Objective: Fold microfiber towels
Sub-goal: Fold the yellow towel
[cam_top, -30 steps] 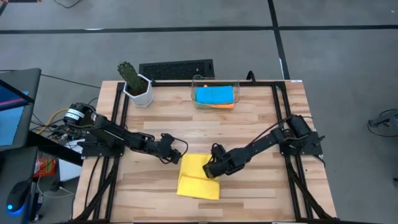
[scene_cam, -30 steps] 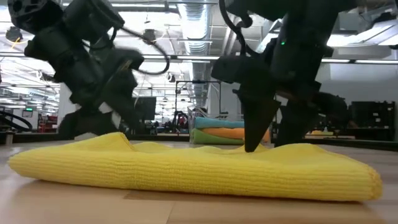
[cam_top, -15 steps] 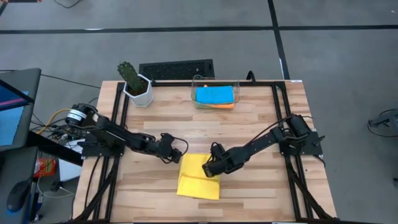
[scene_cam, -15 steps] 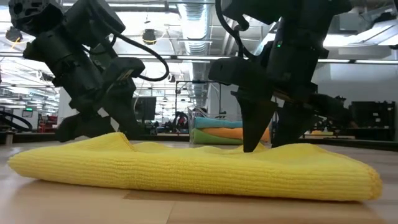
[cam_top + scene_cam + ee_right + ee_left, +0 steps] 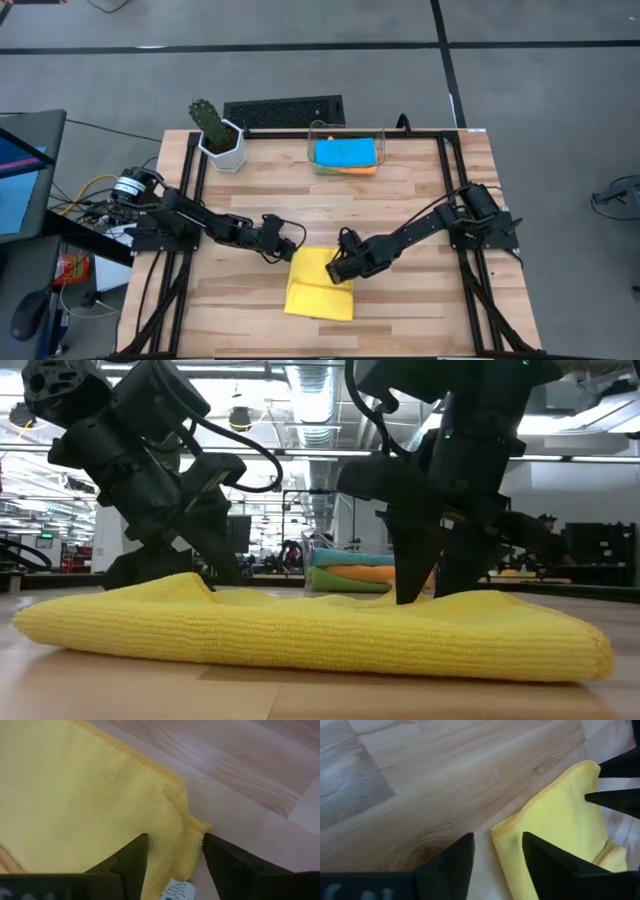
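Note:
A yellow towel (image 5: 320,285) lies folded into a rectangle near the table's front middle, flat on the wood (image 5: 320,630). My left gripper (image 5: 288,248) is open at its far left corner (image 5: 505,832): one finger over bare wood, the other over the cloth. My right gripper (image 5: 338,270) is open at the far right corner (image 5: 187,827), beside a small white tag (image 5: 175,890), pointing steeply down. A blue towel (image 5: 345,152) tops a folded stack in the clear bin (image 5: 347,130), with orange (image 5: 362,170) and green (image 5: 345,586) below it. My left gripper's fingers (image 5: 455,865) stand astride the yellow towel's far left corner; I cannot tell whether they touch it. My right gripper's fingers (image 5: 130,860) stand astride the far right corner from above. In the low view their tips (image 5: 405,590) reach the cloth's top, but touch is unclear.
A potted cactus (image 5: 215,135) stands at the table's far left. A black grille-like slab (image 5: 285,110) lies behind the far edge. The bin sits at the far middle. Bare wood (image 5: 420,200) lies around the yellow towel on all sides.
My left gripper has eased a little down and toward the yellow towel's far left corner. The towel lies as before.

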